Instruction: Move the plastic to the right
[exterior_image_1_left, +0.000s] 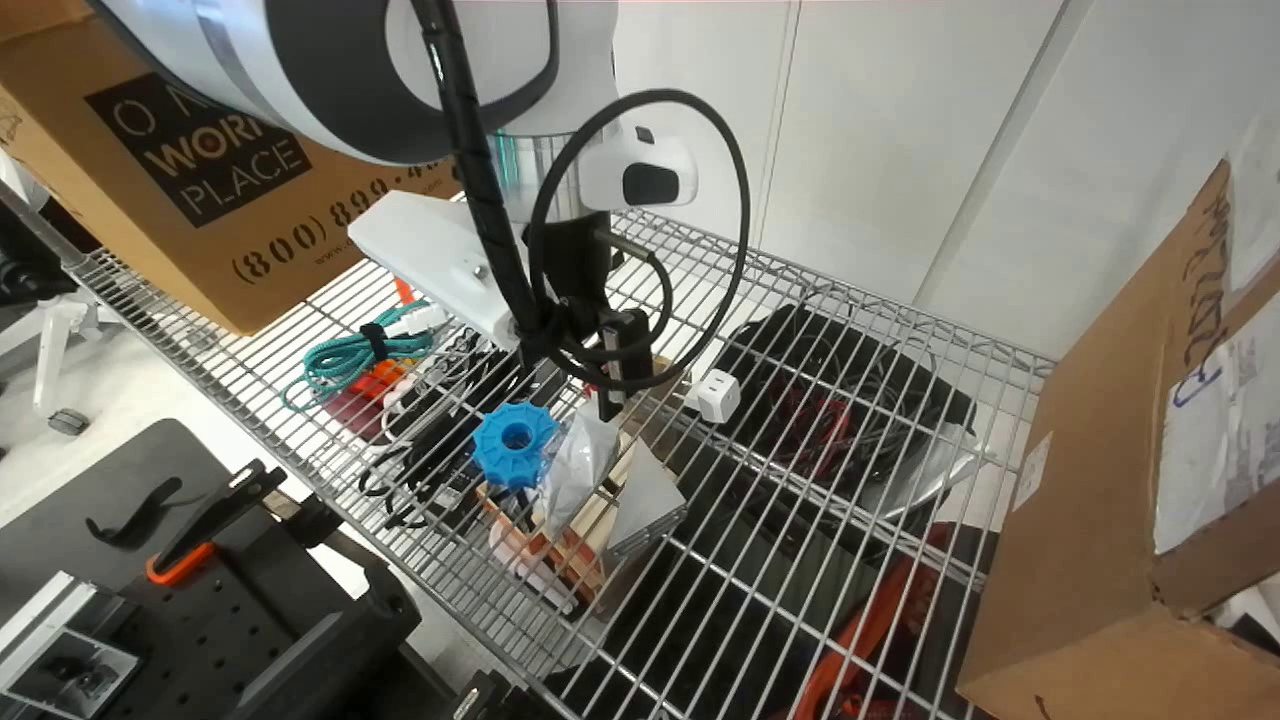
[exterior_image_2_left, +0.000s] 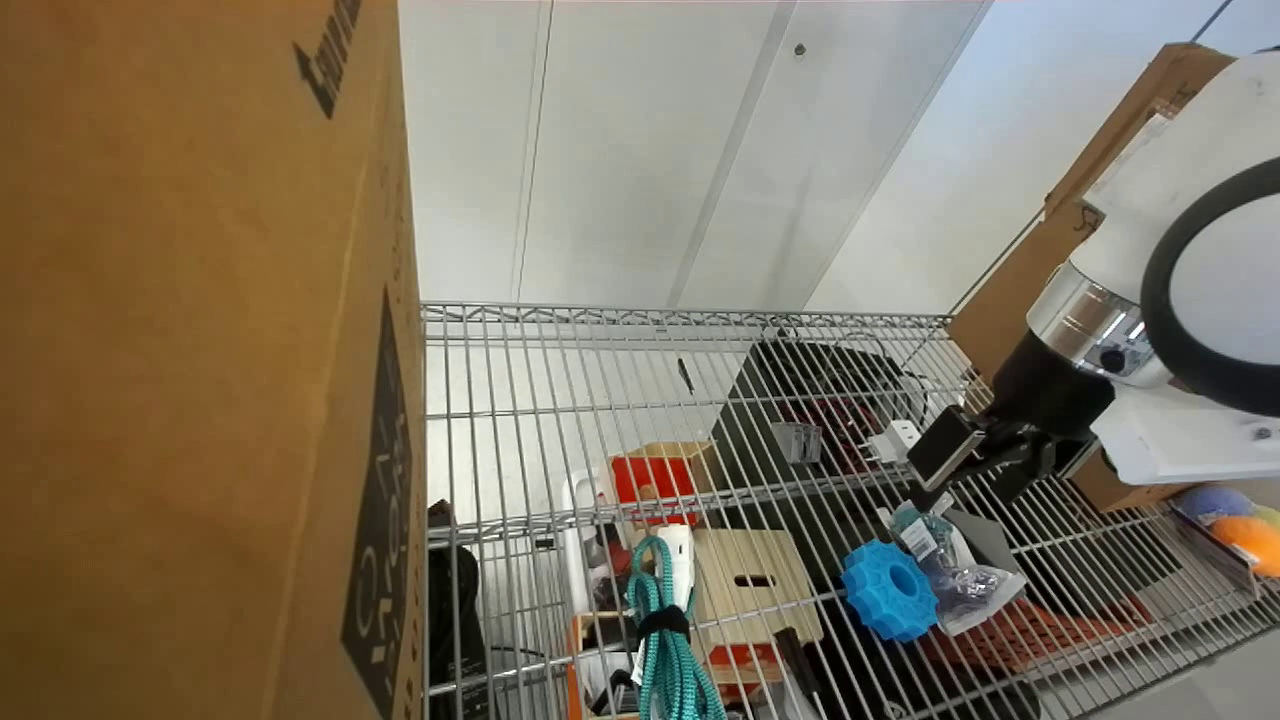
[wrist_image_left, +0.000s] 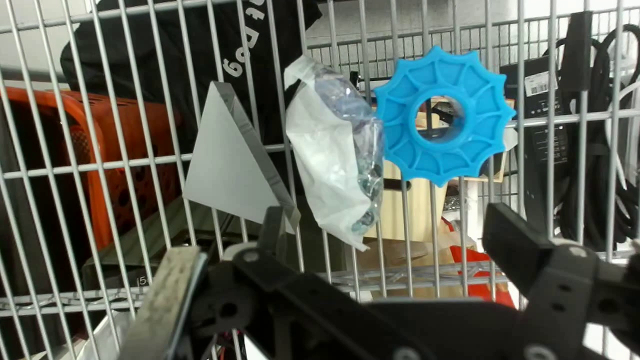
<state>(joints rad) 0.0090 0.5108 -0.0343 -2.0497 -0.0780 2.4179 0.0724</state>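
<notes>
A clear and white plastic bag (wrist_image_left: 330, 155) lies on the wire shelf in the wrist view, with small dark bits inside. It shows in both exterior views (exterior_image_1_left: 580, 465) (exterior_image_2_left: 965, 585). A blue plastic ring with a toothed edge (wrist_image_left: 392, 120) lies right beside the bag; it also shows in both exterior views (exterior_image_1_left: 495, 450) (exterior_image_2_left: 868, 592). My gripper (wrist_image_left: 390, 225) is open with nothing between its fingers. In the wrist view its fingers are spread wide, below the bag and the ring. In an exterior view the gripper (exterior_image_2_left: 975, 480) hovers above the shelf near the bag.
A grey triangular piece (wrist_image_left: 227, 160) lies on the bag's other side. A white plug adapter (exterior_image_1_left: 718, 396) sits on the wire shelf (exterior_image_1_left: 770, 560). A teal cable bundle (exterior_image_2_left: 670, 670) lies farther along. Cardboard boxes (exterior_image_1_left: 260, 200) (exterior_image_1_left: 1090, 450) stand at both ends. Bins show beneath the wires.
</notes>
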